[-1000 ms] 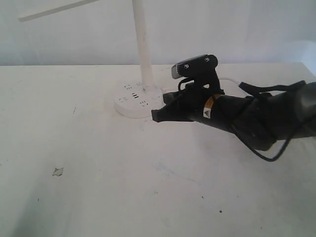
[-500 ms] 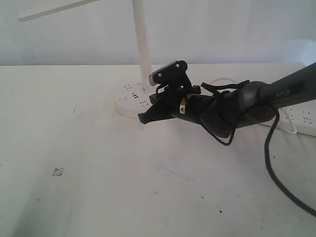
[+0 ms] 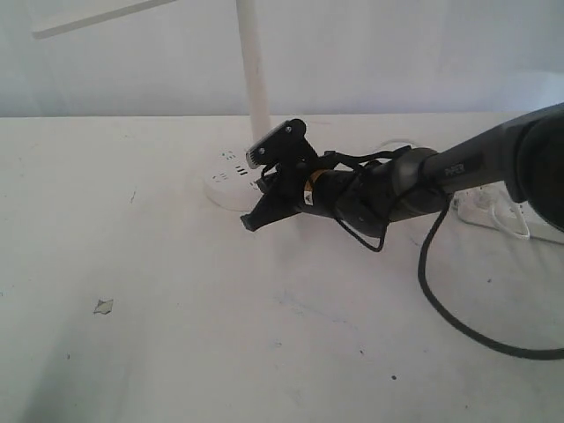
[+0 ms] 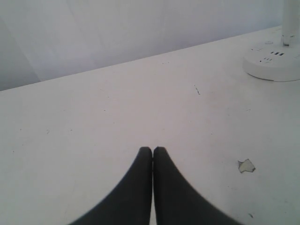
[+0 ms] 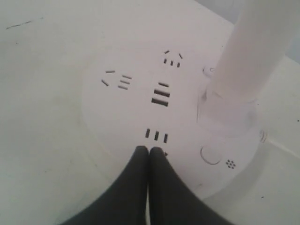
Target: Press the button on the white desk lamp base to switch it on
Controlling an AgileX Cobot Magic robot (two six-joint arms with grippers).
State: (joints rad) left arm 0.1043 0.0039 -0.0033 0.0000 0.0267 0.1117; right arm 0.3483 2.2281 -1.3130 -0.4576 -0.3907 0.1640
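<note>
White lamp base: the white desk lamp base (image 3: 227,181) sits toward the back of the tabletop (image 3: 264,352), left of centre in the exterior view, its right side hidden behind the right arm.
Pole and head: a slim white pole (image 3: 254,70) stands upright on the base, and the flat bar head (image 3: 97,18) runs off toward the upper left.
Right gripper: the right gripper (image 3: 250,221) stretches in from the right and tilts down at the near edge of the base. Its fingers are pressed together, with no gap and nothing between them.
Right wrist close-up: the tips lie over the top of the base, just beside a row of three dark slots (image 5: 156,136). A round button (image 5: 210,155) sits near them, close to the foot of the pole. Whether the tips touch the plastic cannot be told.
Left gripper: the left gripper (image 4: 153,151) hangs over bare tabletop, well apart from the base, fingers closed tight on nothing.
Tabletop: a small pale flake (image 3: 104,306) lies at near left, a white power strip (image 3: 515,216) rests at the right edge, and a black cable (image 3: 458,317) loops below the right arm.
</note>
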